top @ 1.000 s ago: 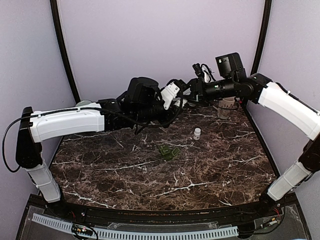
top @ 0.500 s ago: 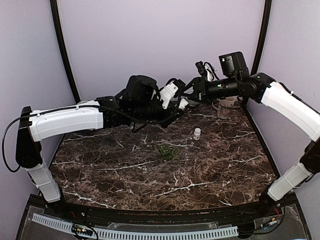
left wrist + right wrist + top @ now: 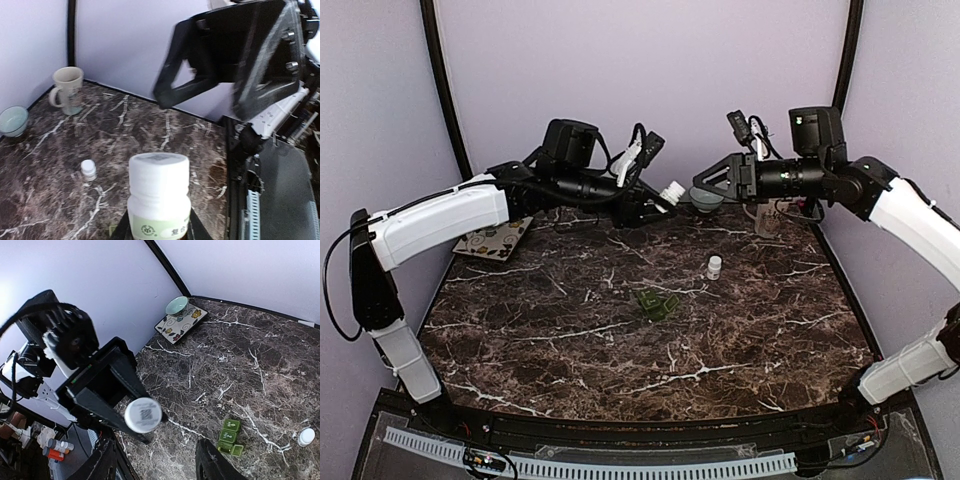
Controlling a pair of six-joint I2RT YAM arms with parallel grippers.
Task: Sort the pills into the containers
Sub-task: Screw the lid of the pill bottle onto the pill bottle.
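Top view: left end effector (image 3: pixel 653 197) raised over the back of the counter (image 3: pixel 570 340), clamped tight on a white pill bottle (image 3: pixel 671 189) whose cap points toward the right arm; right end effector (image 3: pixel 708 188) also raised, facing the bottle, close to it but apart, jaws spread wide with nothing between them; small white bottle (image 3: pixel 714 266) upright on the counter below them; green pill organiser (image 3: pixel 657 303) near mid-counter, left of the small bottle and nearer the arm bases; mug (image 3: pixel 767 218) at back right, partly behind the right arm; floral plate (image 3: pixel 495 240) at back left. Left wrist view: pill bottle fills lower centre, cap up, gripped at its labelled body from both sides; right end effector looms blurred above it; mug and a pale bowl (image 3: pixel 12 120) at left by the wall; small bottle on the counter nearer the camera. Right wrist view: own fingers (image 3: pixel 107 460) wide apart, empty; bottle cap seen end-on, held in the air; organiser and small bottle at lower right on the counter, apart.
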